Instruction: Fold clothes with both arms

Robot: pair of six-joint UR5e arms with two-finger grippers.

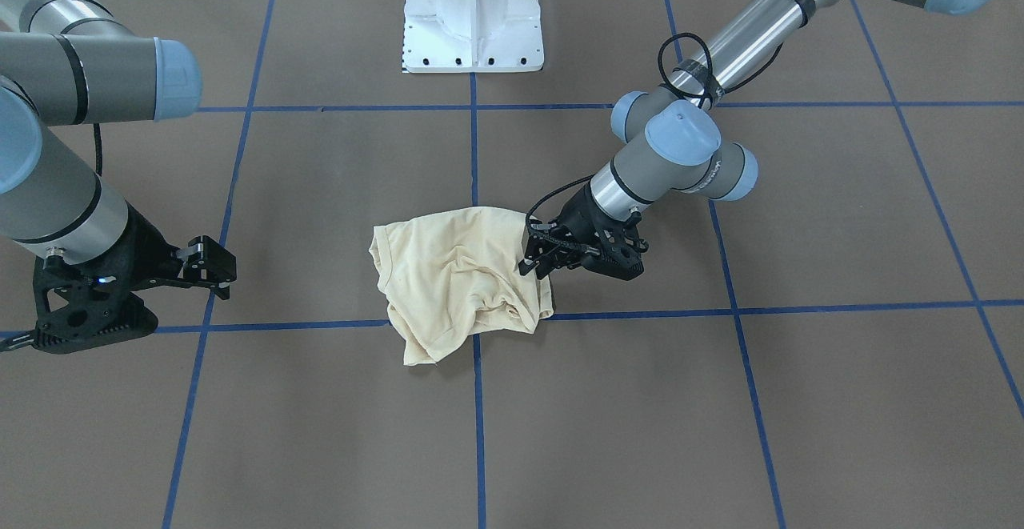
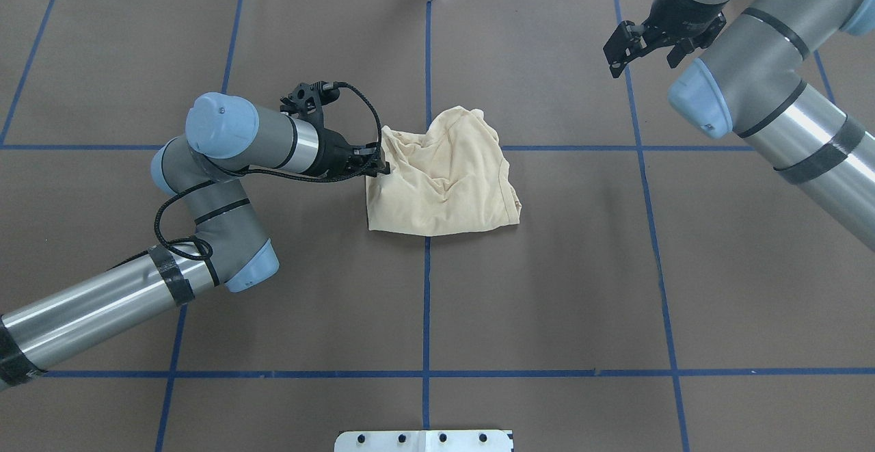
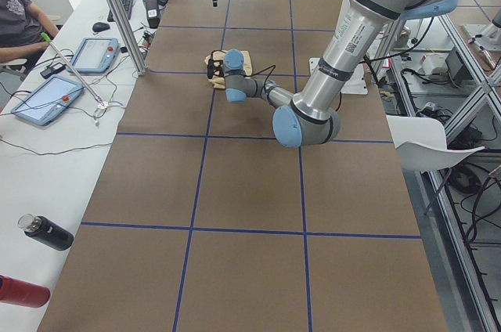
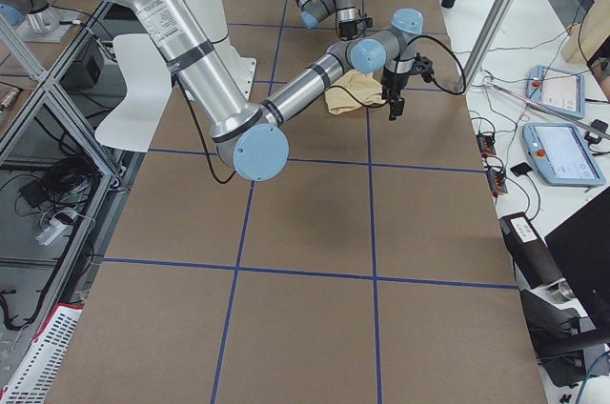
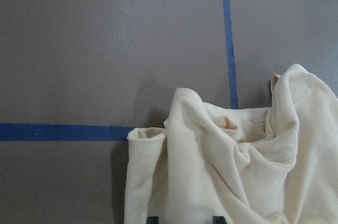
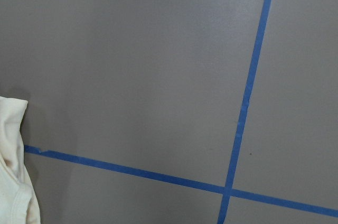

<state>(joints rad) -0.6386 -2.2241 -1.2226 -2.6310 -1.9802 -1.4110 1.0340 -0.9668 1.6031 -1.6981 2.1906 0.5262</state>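
Observation:
The pale cream-yellow shirt [image 1: 456,273] [image 2: 444,178] lies crumpled in a heap at the table's middle, over a crossing of blue tape lines. No print shows. My left gripper [image 1: 534,261] [image 2: 379,163] sits low at the heap's edge, closing on a bunch of the fabric. In the left wrist view the shirt [image 5: 237,171] rises in folds and lies beneath the fingertips. My right gripper [image 1: 222,271] [image 2: 615,62] hangs open and holds nothing, well off to the shirt's other side. Its wrist view catches only a shirt edge [image 6: 13,171].
The brown table is marked with a grid of blue tape [image 2: 427,301]. The white pedestal base [image 1: 472,17] stands at the robot's side. In the side views a seated person [image 3: 16,19], tablets [image 3: 94,54] [image 4: 562,151] and bottles [image 3: 47,232] line a bench.

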